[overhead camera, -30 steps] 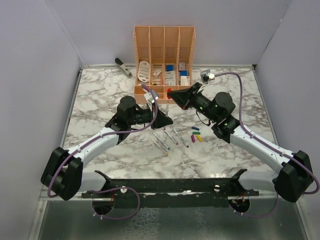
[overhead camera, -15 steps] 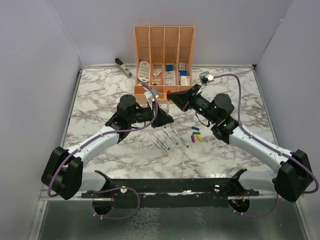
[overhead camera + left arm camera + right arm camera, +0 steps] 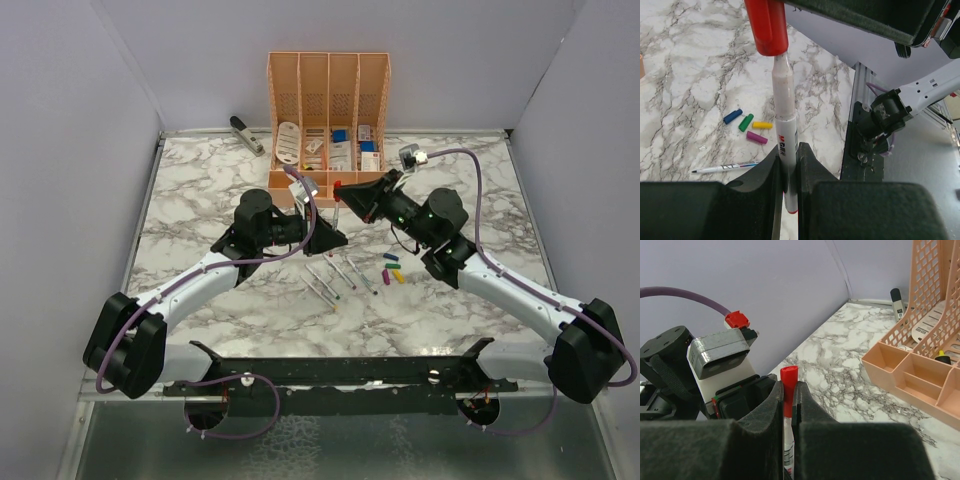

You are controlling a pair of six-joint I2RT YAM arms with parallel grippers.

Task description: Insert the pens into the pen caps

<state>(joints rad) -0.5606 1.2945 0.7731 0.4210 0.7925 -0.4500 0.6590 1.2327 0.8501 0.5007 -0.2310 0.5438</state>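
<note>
My left gripper [image 3: 788,165] is shut on a white pen [image 3: 783,125], held upright above the table; it shows in the top view [image 3: 332,238]. My right gripper [image 3: 788,392] is shut on a red pen cap [image 3: 788,387]. The red cap [image 3: 766,25] sits over the pen's top end. The two grippers meet at mid-table in the top view, the right gripper [image 3: 342,190] above the left. Several loose pens [image 3: 338,274] lie on the marble below. Blue, green, yellow and purple caps [image 3: 392,268] lie to their right, and show in the left wrist view [image 3: 747,127].
An orange mesh desk organiser [image 3: 328,110] with small boxes stands at the back centre. A black-and-silver stapler [image 3: 246,134] lies at the back left. One pen [image 3: 725,168] lies on the marble near the caps. Grey walls close in the table on three sides.
The right gripper with the red cap has shifted slightly down toward the pen over the last second. The left arm has barely moved.
</note>
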